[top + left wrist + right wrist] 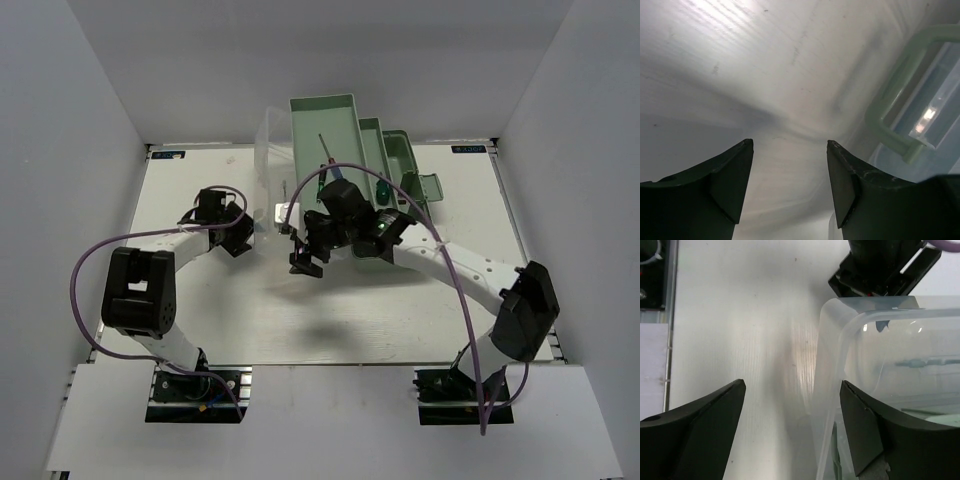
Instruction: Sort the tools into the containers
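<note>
The pale green toolbox (345, 115) stands open at the back middle, its trays stepped out to the right. A thin screwdriver (327, 148) lies in the top tray. The clear lid (268, 165) hangs open on the left. My left gripper (243, 238) is open and empty beside the lid; its view (790, 145) shows bare table and the green toolbox handle (888, 102). My right gripper (306, 263) is open and empty in front of the box. In its view (792, 385) the jaws straddle the clear lid's edge (832, 365). A thin tool (925, 361) shows through the plastic.
The white table (330, 310) lies inside grey walls on three sides. The right arm's purple cable (400, 200) loops over the toolbox. A small green side compartment (430, 186) sticks out at the box's right. The left gripper's body (880, 270) shows in the right wrist view.
</note>
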Controlling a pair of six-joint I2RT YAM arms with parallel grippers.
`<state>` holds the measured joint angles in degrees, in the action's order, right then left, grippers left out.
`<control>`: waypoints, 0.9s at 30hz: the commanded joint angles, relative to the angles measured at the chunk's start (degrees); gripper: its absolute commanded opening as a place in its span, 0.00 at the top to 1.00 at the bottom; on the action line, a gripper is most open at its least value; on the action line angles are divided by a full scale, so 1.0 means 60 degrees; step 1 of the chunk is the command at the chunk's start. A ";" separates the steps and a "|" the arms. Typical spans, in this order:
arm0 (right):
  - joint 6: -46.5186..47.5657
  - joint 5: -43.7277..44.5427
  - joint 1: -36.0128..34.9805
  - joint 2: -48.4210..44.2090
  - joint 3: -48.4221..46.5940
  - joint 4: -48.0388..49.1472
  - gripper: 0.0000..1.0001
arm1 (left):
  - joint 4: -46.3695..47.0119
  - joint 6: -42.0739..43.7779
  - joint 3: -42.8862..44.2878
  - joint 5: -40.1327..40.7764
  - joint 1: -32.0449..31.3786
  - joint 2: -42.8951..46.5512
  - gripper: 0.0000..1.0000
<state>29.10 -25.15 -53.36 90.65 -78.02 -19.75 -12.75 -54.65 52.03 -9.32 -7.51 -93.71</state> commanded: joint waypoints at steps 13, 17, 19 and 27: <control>0.0335 0.3294 0.0149 -0.3785 0.1283 0.3068 1.00 | 0.0222 0.0773 0.2091 -0.0981 -0.0082 -0.0231 0.30; 0.0029 0.8182 0.0878 -0.2970 0.0641 0.4270 1.00 | 0.0031 0.1359 0.3483 -0.1258 -0.0272 -0.0742 0.30; -0.0717 1.0442 0.2152 -0.2456 0.0233 0.3910 1.00 | 0.0147 0.1535 0.4345 -0.1974 -0.0360 -0.1064 0.31; -0.4497 0.8108 0.6577 -0.1414 -0.0547 -0.0779 1.00 | -0.0116 0.2033 0.8228 -0.4576 -0.0975 -0.3479 0.33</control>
<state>12.43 25.47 -17.30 82.17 -77.58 -15.14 -13.80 -44.49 94.24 -24.51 -10.63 -111.74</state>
